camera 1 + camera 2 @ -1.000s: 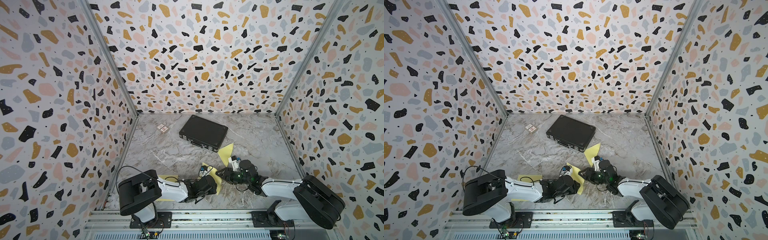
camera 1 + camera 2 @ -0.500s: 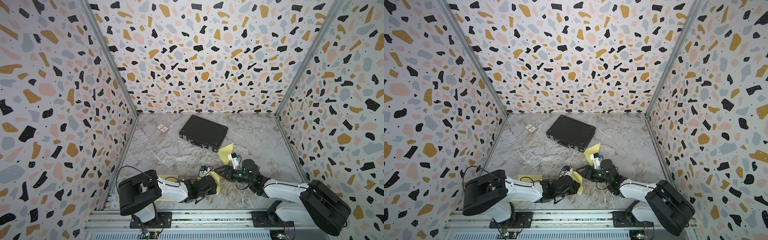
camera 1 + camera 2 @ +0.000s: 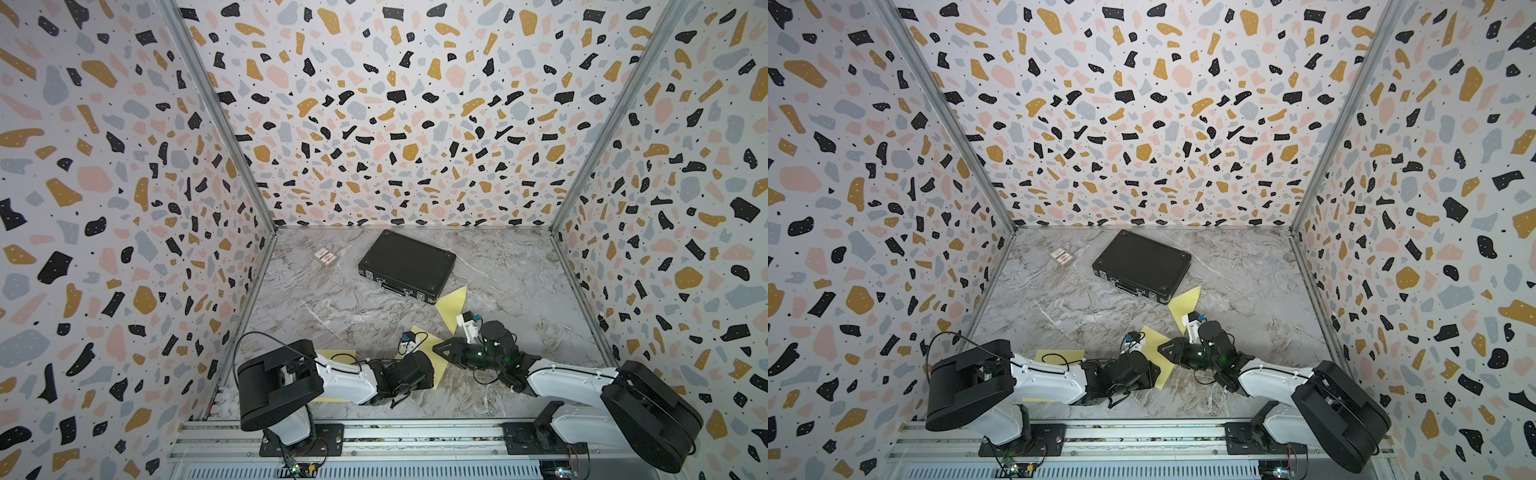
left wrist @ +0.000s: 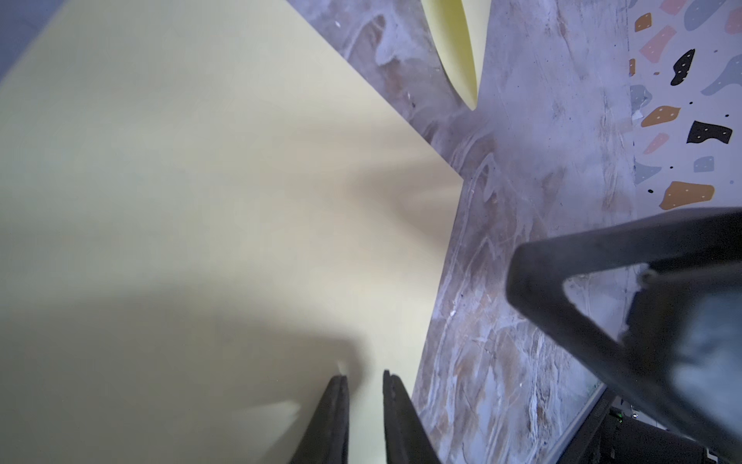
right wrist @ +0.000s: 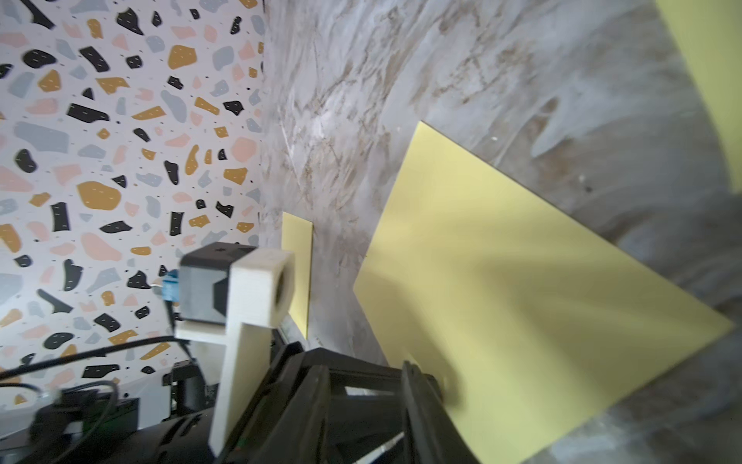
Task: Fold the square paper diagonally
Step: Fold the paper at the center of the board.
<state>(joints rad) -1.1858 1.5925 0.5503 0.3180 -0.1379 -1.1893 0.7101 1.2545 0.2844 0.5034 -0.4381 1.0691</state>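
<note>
The yellow square paper lies flat on the marble floor near the front, partly under both grippers. In the left wrist view my left gripper rests on the paper close to one edge, its jaws a narrow gap apart with only paper showing between them. My right gripper reaches in from the right and meets the left one. Its jaws stand apart, and one finger hovers over the paper's edge. Nothing sits between them.
A folded yellow triangle lies just behind the right wrist, next to a black case. Another yellow sheet lies under the left arm. A small card box sits at the back left. Patterned walls close three sides.
The right arm has barely moved, its gripper still beside the left one at the paper's edge. Its jaws widened, then narrowed. The left arm has stayed put.
</note>
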